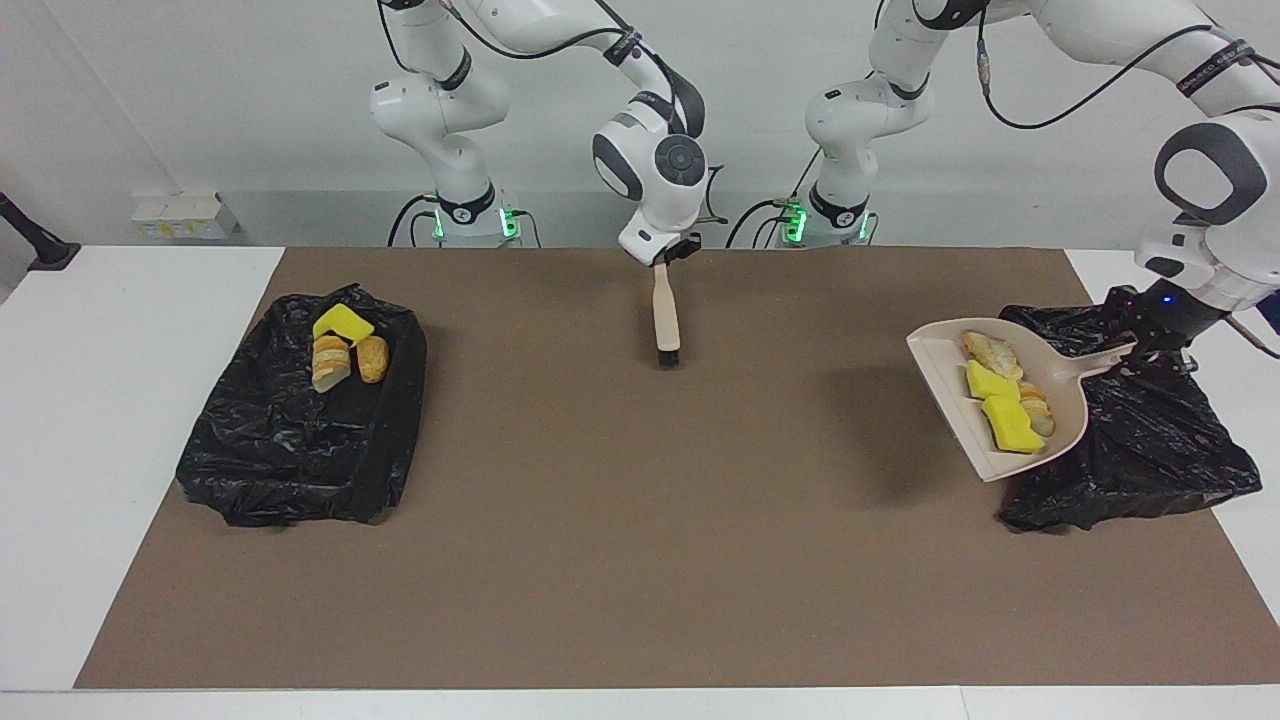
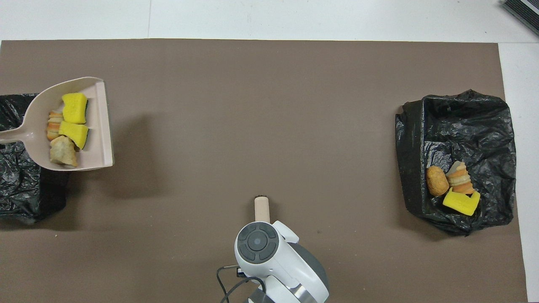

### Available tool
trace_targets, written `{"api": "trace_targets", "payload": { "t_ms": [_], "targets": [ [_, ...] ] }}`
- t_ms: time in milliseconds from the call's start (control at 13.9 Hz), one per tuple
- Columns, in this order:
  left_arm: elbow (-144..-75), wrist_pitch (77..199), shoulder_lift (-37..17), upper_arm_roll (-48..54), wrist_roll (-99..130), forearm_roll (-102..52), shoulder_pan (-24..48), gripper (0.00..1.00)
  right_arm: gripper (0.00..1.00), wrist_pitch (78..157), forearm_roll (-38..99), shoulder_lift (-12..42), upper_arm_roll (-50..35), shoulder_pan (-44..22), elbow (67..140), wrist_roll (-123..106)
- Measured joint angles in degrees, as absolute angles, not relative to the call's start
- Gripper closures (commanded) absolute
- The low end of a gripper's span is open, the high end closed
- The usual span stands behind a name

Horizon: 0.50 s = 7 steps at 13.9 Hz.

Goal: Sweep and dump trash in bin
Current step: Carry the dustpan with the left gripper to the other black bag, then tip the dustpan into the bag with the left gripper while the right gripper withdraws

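My left gripper [image 1: 1143, 347] is shut on the handle of the beige dustpan [image 1: 942, 349], which it holds in the air over the edge of a black bin bag [image 1: 1150, 450] at the left arm's end of the table. In the pan lie trash pieces: two yellow chunks [image 1: 1005, 420] and croissant-like pieces [image 1: 985, 352]. The pan [image 2: 99, 126] and its trash [image 2: 74, 107] also show in the overhead view, where the left gripper is out of view. My right gripper [image 1: 662, 259] is shut on a beige brush [image 1: 666, 318], which hangs bristles down over the mat's middle.
A second black-lined bin [image 1: 300, 440] at the right arm's end holds a yellow chunk [image 1: 343, 322], a striped piece and a brown bun [image 1: 373, 358]; it also shows in the overhead view [image 2: 463, 122]. A brown mat [image 1: 620, 520] covers the table.
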State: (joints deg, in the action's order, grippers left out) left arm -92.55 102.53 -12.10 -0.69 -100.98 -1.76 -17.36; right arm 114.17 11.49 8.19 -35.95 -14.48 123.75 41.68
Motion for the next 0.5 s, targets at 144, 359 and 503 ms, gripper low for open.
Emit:
{"api": "trace_targets", "payload": {
  "t_ms": [144, 359, 503],
  "targets": [
    [-92.3, 103.0, -12.1, -0.8, -106.6, 0.9, -21.5, 1.00, 0.60, 114.7, 11.4, 8.7, -35.9, -14.3, 123.7, 41.7],
    [-92.1, 107.2, -12.2, -1.0, -112.1, 5.6, -27.6, 1.00, 0.00, 115.0, 11.4, 9.3, -35.8, -13.7, 123.2, 41.7],
    [-91.8, 109.8, -12.4, -1.0, -113.7, 9.3, -29.6, 1.00, 0.00, 115.0, 10.8, 9.5, -35.7, -13.7, 122.6, 41.7]
  ]
}}
